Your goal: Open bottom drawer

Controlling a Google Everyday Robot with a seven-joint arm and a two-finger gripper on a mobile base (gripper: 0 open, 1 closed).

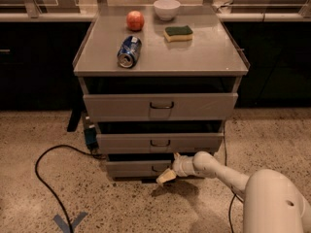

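The bottom drawer (133, 168) is the slimmest grey front, lowest in the metal cabinet, just above the floor. Its small dark wire handle (157, 168) sits at the centre of the front, partly covered by my gripper. A dark gap shows above the front panel. My gripper (166, 174) is right at the handle, low near the floor, and my white arm (218, 170) reaches in from the lower right. I cannot tell whether it touches the handle.
The mid-sized drawer (159, 142) and the tallest drawer (160, 106) sit above. On the cabinet top (214, 57) are a tipped blue can (129, 52), an apple (135, 20), a white bowl (166, 8) and a sponge (178, 33). A black cable (46, 176) loops on the floor at left.
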